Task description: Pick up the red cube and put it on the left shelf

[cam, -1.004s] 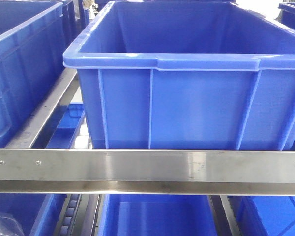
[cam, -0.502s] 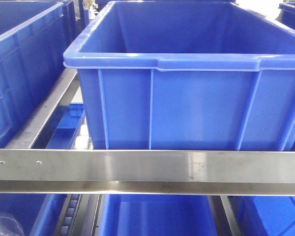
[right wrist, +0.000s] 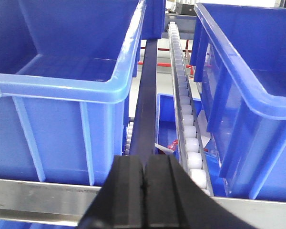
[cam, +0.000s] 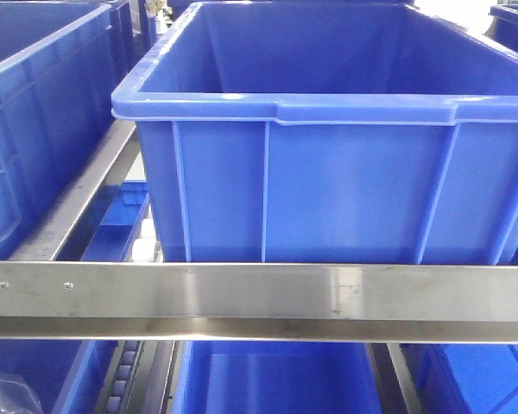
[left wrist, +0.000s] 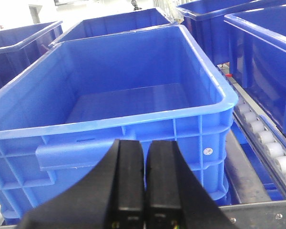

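No red cube shows clearly in any view. In the right wrist view a small red patch (right wrist: 174, 143) lies in a lower blue bin between the crates, half hidden; I cannot tell what it is. My left gripper (left wrist: 145, 144) is shut and empty, level with the front wall of a large empty blue crate (left wrist: 133, 119). My right gripper (right wrist: 144, 160) is shut and empty, in front of the gap between two blue crates. Neither gripper shows in the front view.
A large blue crate (cam: 328, 112) stands on the rack behind a steel front rail (cam: 259, 293). Another crate (cam: 34, 103) stands to its left, and more bins lie on the level below. White rollers (right wrist: 186, 124) run between the crates. Rollers (left wrist: 267, 143) also run right of the left arm's crate.
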Tool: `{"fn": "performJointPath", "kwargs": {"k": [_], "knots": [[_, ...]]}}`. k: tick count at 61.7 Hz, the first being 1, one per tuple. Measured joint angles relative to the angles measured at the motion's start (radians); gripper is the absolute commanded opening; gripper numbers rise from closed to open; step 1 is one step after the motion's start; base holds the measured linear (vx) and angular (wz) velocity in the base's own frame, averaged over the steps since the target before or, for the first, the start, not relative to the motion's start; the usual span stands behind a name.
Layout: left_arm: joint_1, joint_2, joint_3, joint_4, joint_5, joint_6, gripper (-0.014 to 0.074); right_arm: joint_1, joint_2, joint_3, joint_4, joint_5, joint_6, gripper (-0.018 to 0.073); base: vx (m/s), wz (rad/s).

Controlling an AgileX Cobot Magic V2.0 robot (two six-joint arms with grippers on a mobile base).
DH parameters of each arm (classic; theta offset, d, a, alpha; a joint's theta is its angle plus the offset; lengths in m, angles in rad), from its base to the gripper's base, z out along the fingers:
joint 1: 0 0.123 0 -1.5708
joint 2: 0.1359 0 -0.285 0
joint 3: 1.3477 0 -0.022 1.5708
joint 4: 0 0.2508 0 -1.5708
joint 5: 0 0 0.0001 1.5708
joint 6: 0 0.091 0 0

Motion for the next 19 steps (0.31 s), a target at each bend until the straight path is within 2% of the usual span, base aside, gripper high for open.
{"fn": "performJointPath", "kwargs": {"k": [19], "knots": [[0.0,0.0,0.0,0.0,0.0,0.0,0.0106,0.0,0.0,0.0,0.0,0.0,0.0,0.0058,0.0,0.0]]}}
